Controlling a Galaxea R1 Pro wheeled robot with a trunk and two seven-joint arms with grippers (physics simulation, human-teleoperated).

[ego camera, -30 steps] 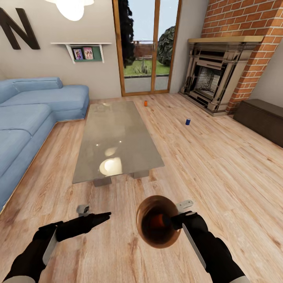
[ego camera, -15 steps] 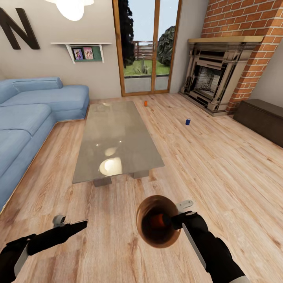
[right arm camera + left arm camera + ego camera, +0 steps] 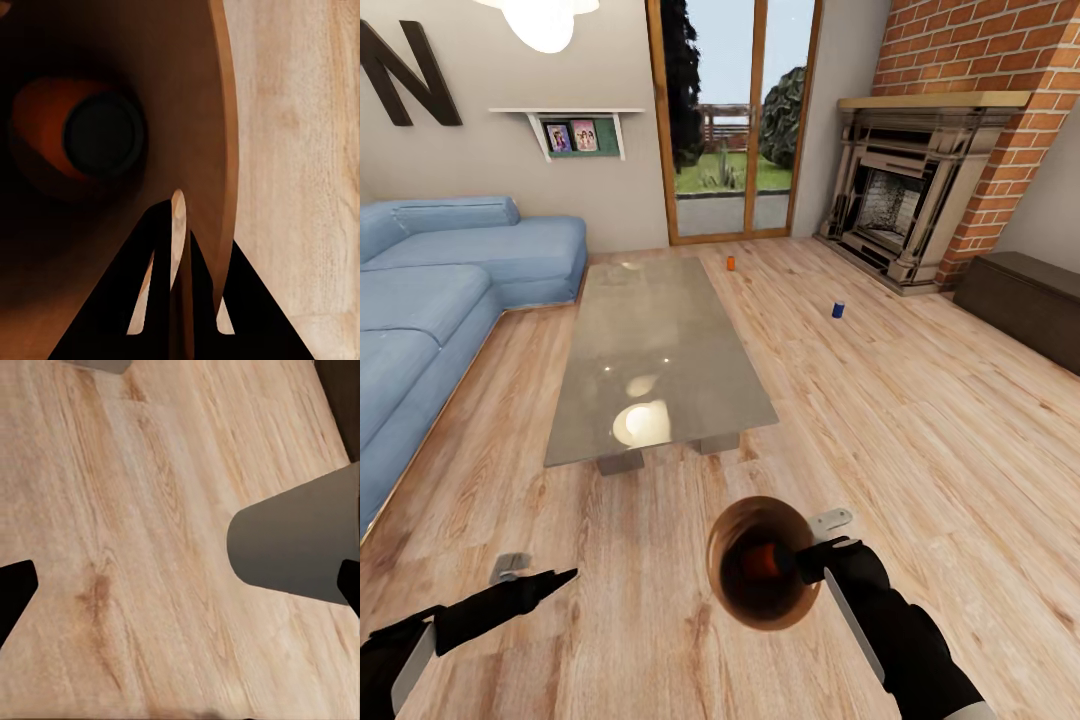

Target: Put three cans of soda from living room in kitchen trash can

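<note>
The trash can (image 3: pixel 762 578) hangs in front of the robot above the wood floor (image 3: pixel 920 430), its copper-brown mouth tipped up toward the head camera, and one orange soda can (image 3: pixel 762 562) already lies at its bottom; the right wrist view shows that can's dark top (image 3: pixel 103 135) deep inside the bucket. The right gripper (image 3: pixel 812 560) pinches the bucket's rim, one finger inside the wall and one outside, as the right wrist view shows. Two cans are left on the floor: a second orange can (image 3: pixel 730 263) near the far end of the glass-topped low table (image 3: pixel 660 350), close to the glass doors (image 3: pixel 732 120), and a blue can (image 3: pixel 838 309) out in the open toward the brick fireplace (image 3: pixel 905 200). The left gripper (image 3: pixel 565 577) is held low and empty, with its fingers spread in the left wrist view. So the collecting step looks one-third done. The next move likely calls for driving past the table toward the blue can, the nearer one, keeping the bucket level so its load stays in, then lowering the free left arm to grasp it.
</note>
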